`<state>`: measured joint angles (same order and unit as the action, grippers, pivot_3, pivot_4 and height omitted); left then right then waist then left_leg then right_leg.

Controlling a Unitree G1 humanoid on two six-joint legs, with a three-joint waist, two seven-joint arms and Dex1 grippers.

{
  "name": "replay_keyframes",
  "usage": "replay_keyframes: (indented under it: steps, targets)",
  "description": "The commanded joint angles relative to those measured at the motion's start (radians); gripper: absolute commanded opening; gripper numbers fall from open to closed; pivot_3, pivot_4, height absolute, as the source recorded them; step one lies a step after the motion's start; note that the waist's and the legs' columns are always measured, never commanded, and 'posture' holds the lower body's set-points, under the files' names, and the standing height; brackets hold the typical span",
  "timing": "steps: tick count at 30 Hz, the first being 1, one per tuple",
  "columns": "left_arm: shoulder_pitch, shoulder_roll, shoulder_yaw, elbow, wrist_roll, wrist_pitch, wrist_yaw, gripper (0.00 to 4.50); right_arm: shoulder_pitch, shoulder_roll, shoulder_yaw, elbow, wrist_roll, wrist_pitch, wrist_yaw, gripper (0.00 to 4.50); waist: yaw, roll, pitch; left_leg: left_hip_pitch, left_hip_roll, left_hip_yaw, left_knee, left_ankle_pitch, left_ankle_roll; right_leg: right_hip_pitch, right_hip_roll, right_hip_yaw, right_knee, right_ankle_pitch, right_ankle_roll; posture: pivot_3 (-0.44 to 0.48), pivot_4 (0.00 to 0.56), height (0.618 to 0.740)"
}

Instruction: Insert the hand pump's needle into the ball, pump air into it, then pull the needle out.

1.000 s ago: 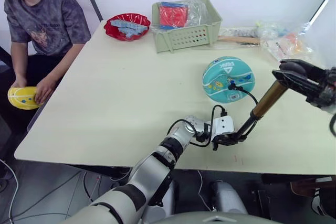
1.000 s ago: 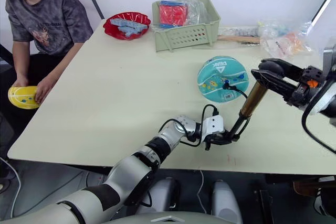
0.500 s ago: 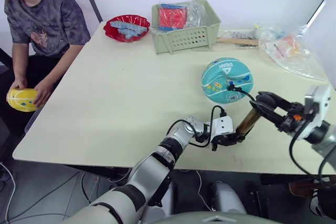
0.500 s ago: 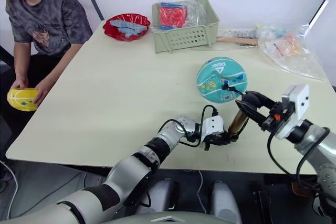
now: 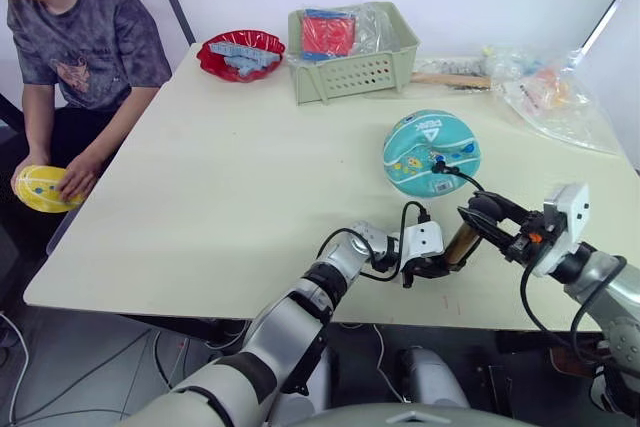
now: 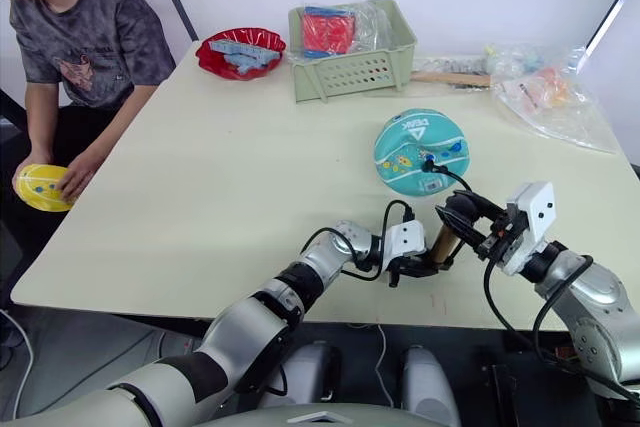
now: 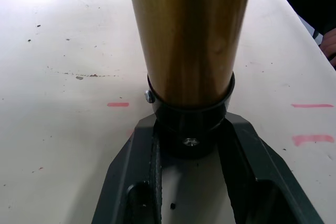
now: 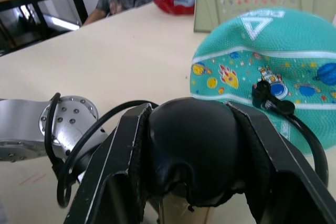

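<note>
Both tools clamp the hand pump (image 5: 461,245), apparently firmly.

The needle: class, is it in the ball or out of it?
In. The needle's black fitting sits against the ball; the pin itself is hidden.

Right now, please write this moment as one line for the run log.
left gripper: shut on gold-bronze hand pump base | right gripper: shut on black handle | needle fitting: in teal ball

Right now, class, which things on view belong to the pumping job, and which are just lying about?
Job:
the ball
the hand pump
hose
left gripper
right gripper

Lying about:
green basket
red bowl
plastic bags
yellow ball
</note>
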<state>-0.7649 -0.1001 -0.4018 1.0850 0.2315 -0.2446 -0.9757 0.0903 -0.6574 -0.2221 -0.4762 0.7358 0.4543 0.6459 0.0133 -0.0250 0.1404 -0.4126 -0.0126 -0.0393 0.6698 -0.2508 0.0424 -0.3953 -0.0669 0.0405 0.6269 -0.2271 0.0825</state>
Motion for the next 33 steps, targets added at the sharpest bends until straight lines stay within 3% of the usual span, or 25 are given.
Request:
replay_keyframes:
  steps: [1, 10, 19, 33]
  targets:
    - [0.035, 0.026, -0.042, 0.054, 0.047, 0.03, -0.023, 1.1, -0.047, -0.077, -0.171, -0.077, 0.139, 0.075, -0.018, 1.72, 0.001, 0.002, 0.001, 0.0, 0.0, 0.0, 0.0, 0.0, 0.0, 0.0, 0.0, 0.0, 0.0, 0.0, 0.0, 0.0, 0.15, 0.738]
    - [0.038, 0.017, -0.049, 0.059, 0.053, 0.024, -0.024, 1.1, -0.177, -0.254, -0.405, -0.073, 0.44, 0.233, -0.074, 1.72, 0.001, 0.006, 0.005, -0.001, -0.001, 0.0, 0.0, 0.0, 0.0, -0.001, -0.002, 0.0, 0.0, 0.0, 0.0, 0.0, 0.15, 0.738]
    - [0.038, 0.019, -0.053, 0.064, 0.057, 0.019, -0.024, 1.1, -0.242, -0.349, -0.49, -0.021, 0.584, 0.329, -0.114, 1.72, 0.002, 0.006, 0.005, -0.002, -0.001, 0.001, 0.0, 0.0, 0.0, -0.001, -0.003, 0.0, 0.0, 0.0, 0.0, 0.0, 0.15, 0.738]
    - [0.041, 0.024, -0.048, 0.065, 0.055, 0.021, -0.019, 1.1, 0.044, -0.161, -0.128, -0.046, 0.145, 0.146, -0.013, 1.72, 0.0, -0.003, -0.002, 0.001, 0.0, 0.0, 0.0, 0.0, 0.0, 0.001, -0.001, -0.001, 0.0, 0.0, 0.0, 0.0, 0.15, 0.738]
